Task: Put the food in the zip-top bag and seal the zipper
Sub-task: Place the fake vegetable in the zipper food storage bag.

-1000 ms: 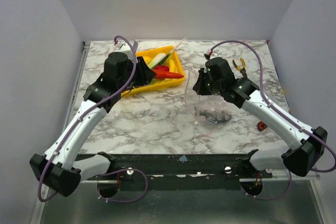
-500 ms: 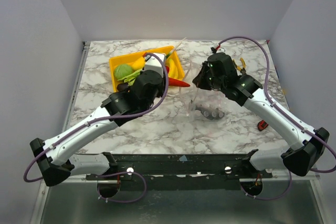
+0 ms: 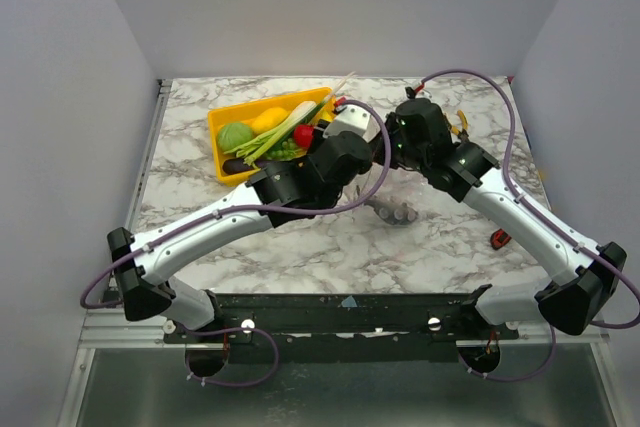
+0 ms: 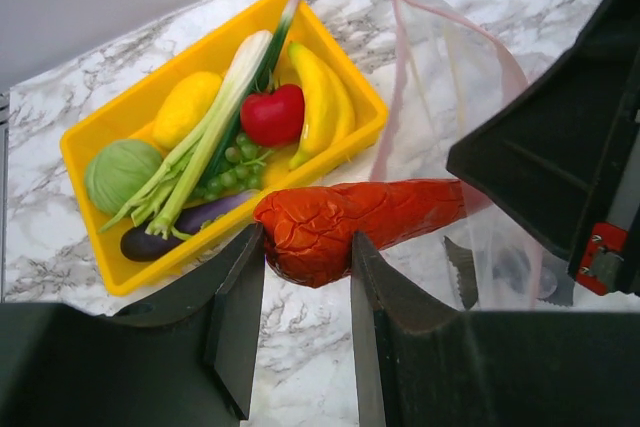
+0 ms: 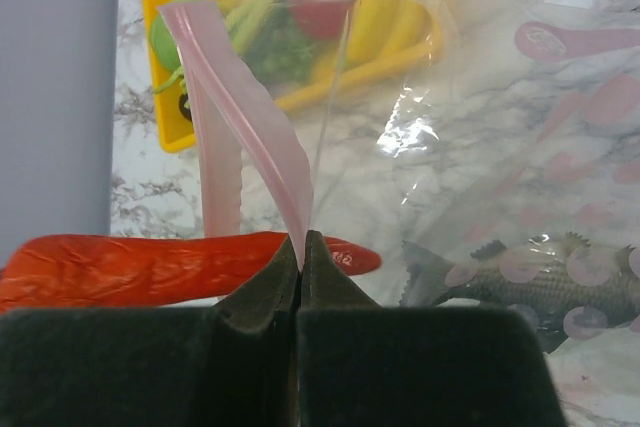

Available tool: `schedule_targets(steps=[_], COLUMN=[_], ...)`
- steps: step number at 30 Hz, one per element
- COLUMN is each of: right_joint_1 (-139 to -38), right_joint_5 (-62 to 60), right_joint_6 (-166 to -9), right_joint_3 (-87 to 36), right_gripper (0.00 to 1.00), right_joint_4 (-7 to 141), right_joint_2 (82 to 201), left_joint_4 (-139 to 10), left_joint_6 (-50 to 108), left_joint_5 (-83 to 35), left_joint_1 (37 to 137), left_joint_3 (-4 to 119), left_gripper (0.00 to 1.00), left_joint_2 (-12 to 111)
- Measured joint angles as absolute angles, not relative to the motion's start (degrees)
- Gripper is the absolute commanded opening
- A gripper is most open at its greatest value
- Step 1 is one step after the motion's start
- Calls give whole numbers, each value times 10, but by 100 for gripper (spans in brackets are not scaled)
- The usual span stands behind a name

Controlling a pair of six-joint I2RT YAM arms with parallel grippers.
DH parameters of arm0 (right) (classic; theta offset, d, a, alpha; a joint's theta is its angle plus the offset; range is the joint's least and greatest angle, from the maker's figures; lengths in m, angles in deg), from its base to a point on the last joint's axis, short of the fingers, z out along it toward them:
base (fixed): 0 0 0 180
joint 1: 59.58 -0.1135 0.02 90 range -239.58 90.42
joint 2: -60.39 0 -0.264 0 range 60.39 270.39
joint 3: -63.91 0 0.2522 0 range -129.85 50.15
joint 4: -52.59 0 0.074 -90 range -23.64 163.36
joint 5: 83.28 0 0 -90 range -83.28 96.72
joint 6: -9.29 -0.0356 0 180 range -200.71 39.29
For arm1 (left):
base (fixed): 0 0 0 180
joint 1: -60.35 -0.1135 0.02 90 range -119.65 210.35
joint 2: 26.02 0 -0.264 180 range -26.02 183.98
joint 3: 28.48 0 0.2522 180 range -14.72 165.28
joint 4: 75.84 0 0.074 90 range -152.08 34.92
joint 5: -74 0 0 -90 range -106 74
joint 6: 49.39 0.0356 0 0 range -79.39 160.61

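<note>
My left gripper (image 4: 308, 259) is shut on the thick end of an orange carrot (image 4: 380, 219) and holds it level above the table. The carrot's tip is at the open mouth of the clear zip-top bag (image 4: 450, 87). My right gripper (image 5: 301, 243) is shut on the bag's pink zipper strip (image 5: 240, 97) and holds that edge up. A grey fish (image 5: 545, 285) lies inside the bag (image 3: 392, 197). The carrot also shows in the right wrist view (image 5: 150, 265). Cabbage (image 4: 120, 173), leeks (image 4: 215, 122), red fruit (image 4: 272, 115) and banana (image 4: 322, 97) lie in the yellow tray (image 4: 95, 127).
The yellow tray (image 3: 214, 133) stands at the back left of the marble table and also holds a yellow lemon, a purple eggplant and green grapes. Yellow-handled pliers (image 3: 458, 125) lie at the back right. A small red object (image 3: 499, 239) lies at the right.
My left arm has swung from the tray to the right, carrying the carrot to the bag's mouth. My right gripper has kept the bag's edge raised.
</note>
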State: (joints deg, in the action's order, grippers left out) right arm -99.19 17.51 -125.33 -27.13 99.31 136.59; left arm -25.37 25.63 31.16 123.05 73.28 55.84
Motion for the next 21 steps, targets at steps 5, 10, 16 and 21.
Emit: schedule_targets(steps=[5,10,16,21], right_joint_1=[-992,-992,-992,-992], right_joint_5=[169,167,167,167], right_joint_6=[-1286,-1317,-1333,-1337], right_joint_3=[-249,-232,-223,-210], right_gripper=[1,1,1,1], right_joint_4=[962,939,922,917], right_joint_2=[1352,1331,1319,1315], left_joint_4=[-205,-179,-169,-175], left_joint_6=[229,199,171,158], left_joint_5=[292,268,214,161], left_joint_1=[1235,1237,1237,1228], left_joint_3=[775,806,813,806], left_gripper=[0,0,11,41], left_joint_2=[612,633,643,641])
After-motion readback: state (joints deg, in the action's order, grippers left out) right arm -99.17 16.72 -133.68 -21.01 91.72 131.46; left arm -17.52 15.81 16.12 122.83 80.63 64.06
